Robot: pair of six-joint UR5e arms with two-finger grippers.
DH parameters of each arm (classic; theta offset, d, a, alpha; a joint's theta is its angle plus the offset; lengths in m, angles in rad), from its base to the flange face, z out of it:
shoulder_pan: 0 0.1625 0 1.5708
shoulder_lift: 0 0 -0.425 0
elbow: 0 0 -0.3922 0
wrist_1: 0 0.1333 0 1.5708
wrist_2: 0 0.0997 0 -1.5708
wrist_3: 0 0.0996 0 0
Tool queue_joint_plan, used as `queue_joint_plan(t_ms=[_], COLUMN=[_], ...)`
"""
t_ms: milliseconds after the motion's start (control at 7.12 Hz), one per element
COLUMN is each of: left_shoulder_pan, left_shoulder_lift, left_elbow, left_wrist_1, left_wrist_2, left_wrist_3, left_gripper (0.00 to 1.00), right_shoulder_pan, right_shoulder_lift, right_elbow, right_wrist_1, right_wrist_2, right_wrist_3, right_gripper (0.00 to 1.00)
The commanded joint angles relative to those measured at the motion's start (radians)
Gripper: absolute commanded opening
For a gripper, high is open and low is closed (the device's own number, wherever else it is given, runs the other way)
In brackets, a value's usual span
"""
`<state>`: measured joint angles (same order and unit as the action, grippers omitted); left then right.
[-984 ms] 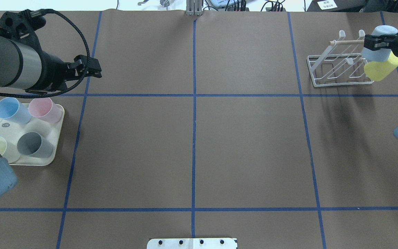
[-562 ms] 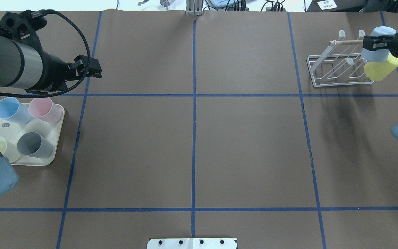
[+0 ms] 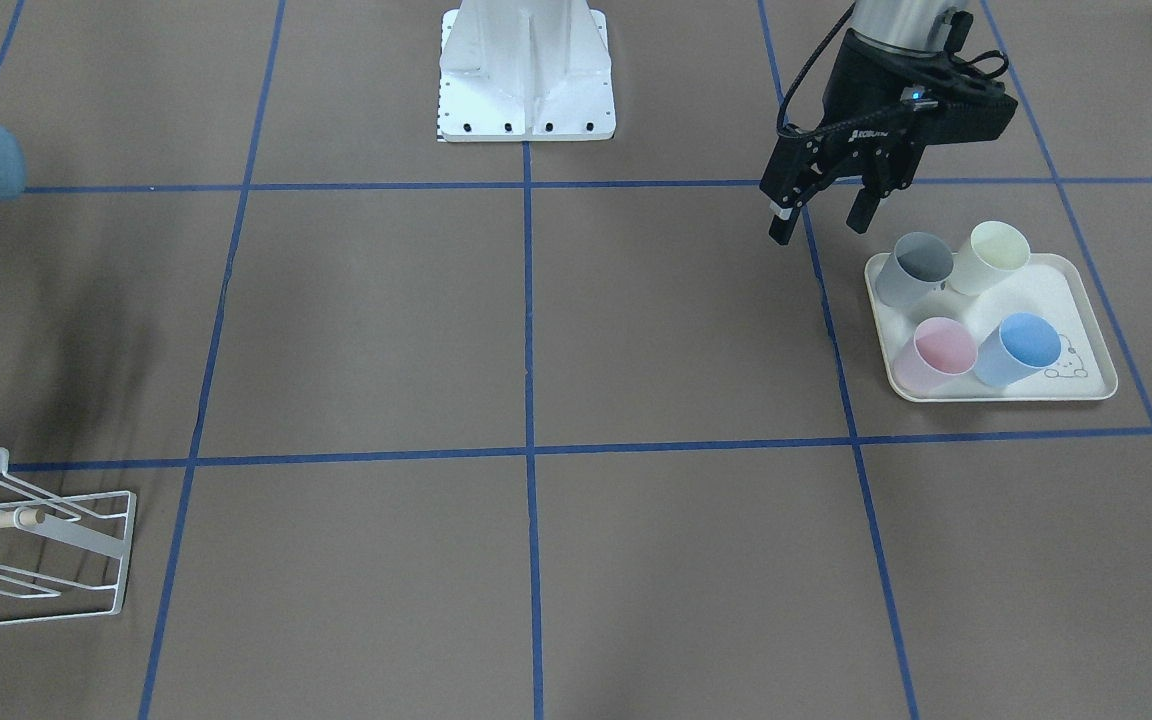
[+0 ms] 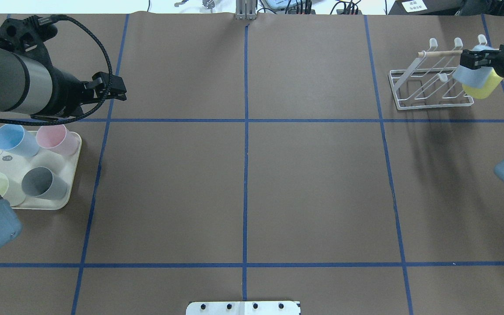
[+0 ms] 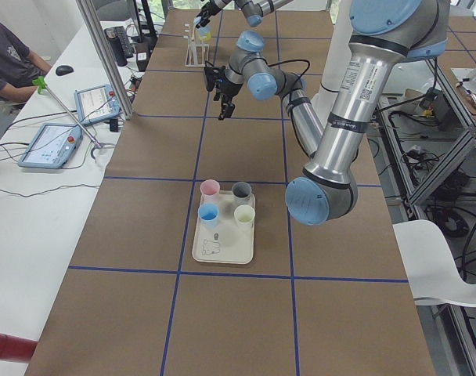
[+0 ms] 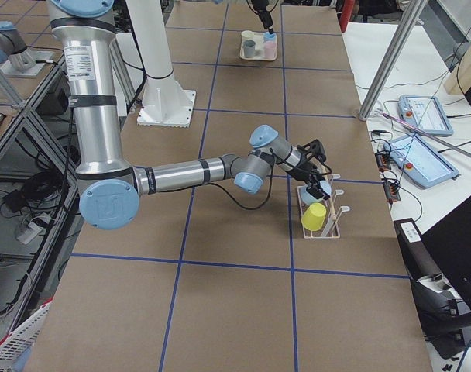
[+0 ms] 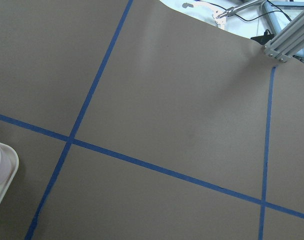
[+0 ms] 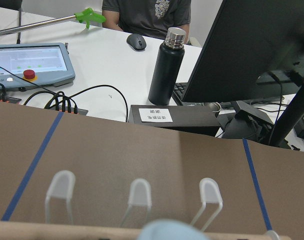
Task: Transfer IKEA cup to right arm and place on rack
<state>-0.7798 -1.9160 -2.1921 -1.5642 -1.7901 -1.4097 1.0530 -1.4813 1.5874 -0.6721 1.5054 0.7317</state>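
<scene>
Brown paper covers the table (image 4: 313, 183), ruled into big squares with blue tape. Nearest the tray end, the left arm (image 4: 7, 87) stretches out level above the table, with a black cable looping round its wrist. Away at the other end, the right arm (image 6: 181, 172) reaches low and long to the rack (image 4: 414, 87), a white wire frame with capped prongs and a wooden dowel across its top. The cream tray (image 3: 1096, 385) lies flat under the left arm's side, a small rabbit drawing in one corner. The left gripper (image 3: 818, 228) hangs high above the table, off to the side of the tray, its fingers spread wide with nothing between them. The right gripper (image 4: 470, 59) is opening round the base of the cup (image 4: 468, 75), a pale blue one tipped mouth-down over the rack's end by the dowel's tip. It sits right against a yellow cup (image 4: 481, 87) already upturned on the rack. From where I stand I can't tell whether the blue one is seated on a prong. On the tray four tumblers stand upright and close together: grey (image 3: 916, 265), cream (image 3: 991, 255), pink (image 3: 936, 355) and blue (image 3: 1016, 350).
</scene>
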Motion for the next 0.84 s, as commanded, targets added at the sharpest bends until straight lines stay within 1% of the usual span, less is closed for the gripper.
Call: queue_joint_plan(t_ms=[0, 281, 422, 562, 703], left_shoulder_pan=[-0.001, -0.001, -0.003, -0.028, -0.102], left_shoulder_lift=[0.003, 0.003, 0.003, 0.002, 0.003], left_elbow=[0.0, 0.0, -0.003, -0.008, -0.008], left_wrist_1=[0.0, 0.0, 0.0, 0.01, 0.048], left_wrist_2=[0.0, 0.0, -0.002, -0.024, -0.113], left_wrist_3=[0.0, 0.0, 0.002, 0.024, 0.126], left_gripper=[1.0, 1.0, 1.0, 1.0, 1.0], right_shoulder_pan=[-0.004, -0.002, 0.005, 0.037, 0.089], right_shoulder_lift=[0.006, 0.006, 0.0, -0.002, -0.001], right_elbow=[-0.009, 0.006, 0.04, 0.08, 0.165], right_wrist_1=[0.048, 0.046, 0.036, -0.001, -0.106], right_wrist_2=[-0.004, 0.016, 0.06, 0.126, 0.226], right_wrist_3=[-0.002, -0.003, -0.003, -0.005, -0.005], right_gripper=[1.0, 1.0, 1.0, 1.0, 1.0])
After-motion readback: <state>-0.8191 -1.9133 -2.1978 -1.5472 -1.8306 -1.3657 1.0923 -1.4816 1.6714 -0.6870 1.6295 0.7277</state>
